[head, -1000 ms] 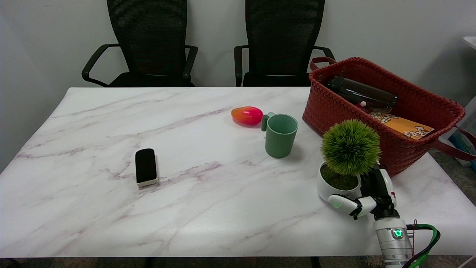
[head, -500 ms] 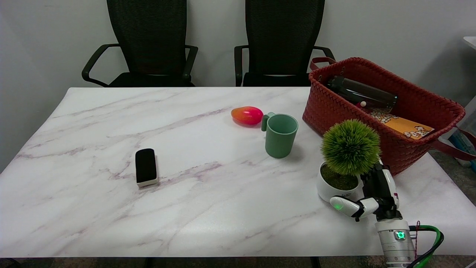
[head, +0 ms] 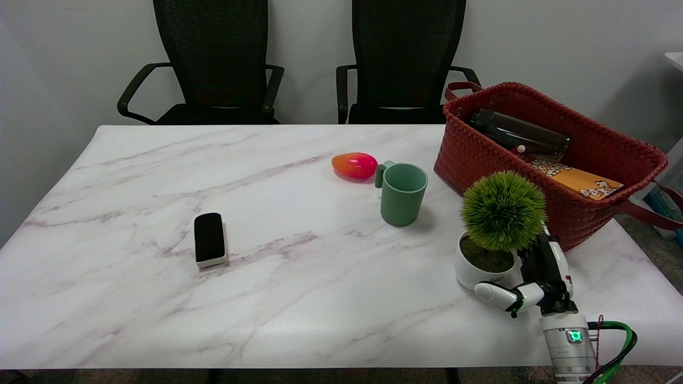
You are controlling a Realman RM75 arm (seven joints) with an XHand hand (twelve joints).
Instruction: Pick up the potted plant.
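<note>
My right hand (head: 533, 280) cups the white round pot of the ball-shaped green potted plant (head: 493, 234) on the marble tabletop (head: 267, 266); whether it truly grips, I cannot tell.

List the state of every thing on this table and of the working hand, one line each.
potted plant: upright on the table, not lifted
right hand: around the pot, grip unclear
green mug: upright, looks empty
mango: lying behind the mug
black eraser: lying flat
red basket: holds a dark bottle and a box
</note>
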